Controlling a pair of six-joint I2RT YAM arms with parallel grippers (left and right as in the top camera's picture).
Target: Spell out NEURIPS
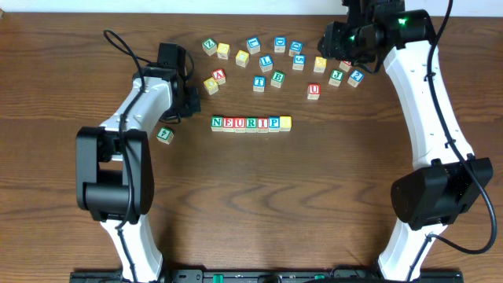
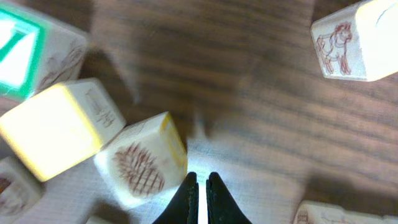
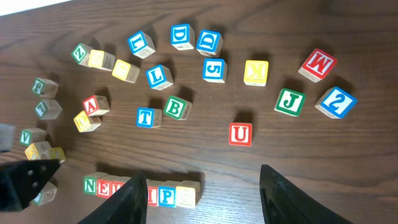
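Observation:
Seven cubes stand in a straight row at mid-table: green N [image 1: 217, 123], red E [image 1: 228, 123], red U [image 1: 239, 123], green R [image 1: 251, 123], red I [image 1: 262, 123], blue P [image 1: 273, 123], then a yellow cube [image 1: 285, 123]. The right wrist view shows the row low in frame, with N [image 3: 90, 185] and the yellow cube [image 3: 185, 196] at its ends and the middle hidden behind a finger. My left gripper [image 1: 182, 108] [image 2: 199, 177] is shut on nothing, left of the row, beside a pineapple-picture cube [image 2: 140, 165]. My right gripper [image 1: 339, 41] [image 3: 202, 174] hangs open and empty, high over the back right.
Several loose letter cubes lie scattered behind the row, among them a spare red U [image 1: 313, 90] [image 3: 240, 134], a blue T [image 1: 258, 82] and a green J [image 3: 290, 101]. A green cube [image 1: 164, 134] lies alone by the left arm. A black cable [image 1: 118, 43] loops at the back left.

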